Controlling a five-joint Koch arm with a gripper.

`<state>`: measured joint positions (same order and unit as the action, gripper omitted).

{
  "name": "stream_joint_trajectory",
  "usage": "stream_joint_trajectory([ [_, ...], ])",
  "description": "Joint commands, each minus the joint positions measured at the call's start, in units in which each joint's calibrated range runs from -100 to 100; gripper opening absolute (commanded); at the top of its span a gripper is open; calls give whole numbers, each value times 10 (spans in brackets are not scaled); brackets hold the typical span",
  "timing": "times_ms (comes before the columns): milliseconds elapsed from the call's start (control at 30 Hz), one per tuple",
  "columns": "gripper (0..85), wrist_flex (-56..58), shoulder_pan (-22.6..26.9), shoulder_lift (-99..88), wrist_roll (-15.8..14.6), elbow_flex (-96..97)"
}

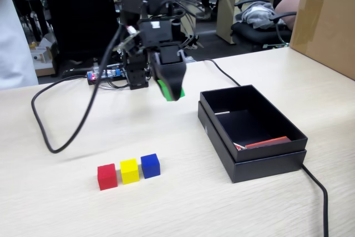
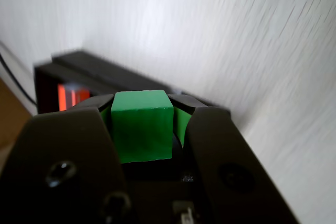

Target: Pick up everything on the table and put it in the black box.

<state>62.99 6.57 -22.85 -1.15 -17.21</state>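
Observation:
My gripper (image 1: 173, 94) hangs above the beige table (image 1: 66, 209), left of the black box (image 1: 270, 161), and is shut on the green cube (image 1: 165, 89). In the wrist view the green cube (image 2: 142, 124) sits clamped between both black jaws of the gripper (image 2: 142, 109), with the black box (image 2: 52, 77) and its red strip blurred behind at the left. A red cube (image 1: 107, 176), a yellow cube (image 1: 130, 170) and a blue cube (image 1: 150, 165) stand side by side in a row on the table near the front. Inside the box lies a red-and-white strip (image 1: 266, 142).
A black cable (image 1: 61, 131) loops across the table left of the arm. Another cable (image 1: 319, 192) runs off the front right past the box. A big brown carton (image 1: 324, 20) stands at the back right. The arm's base (image 1: 119, 73) sits at the table's far edge.

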Motion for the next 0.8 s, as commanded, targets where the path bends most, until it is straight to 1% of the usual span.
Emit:
stream_joint_trajectory([
  [0,82,-1,53,35,-36,-51],
  [100,82,-1,82,126,-57,-105],
  [233,84,-1,103,247,-72,-174],
  [267,85,-1,106,286,-77,-193],
  [300,88,5,117,378,-88,-234],
  [333,90,12,119,405,-91,-246],
  [400,149,18,124,432,-96,-254],
  [500,259,29,126,457,-100,-262],
  [600,309,37,126,462,-100,-266],
  [633,355,47,125,455,-100,-266],
  [700,384,55,120,420,-100,-265],
  [767,386,59,112,352,-100,-259],
])
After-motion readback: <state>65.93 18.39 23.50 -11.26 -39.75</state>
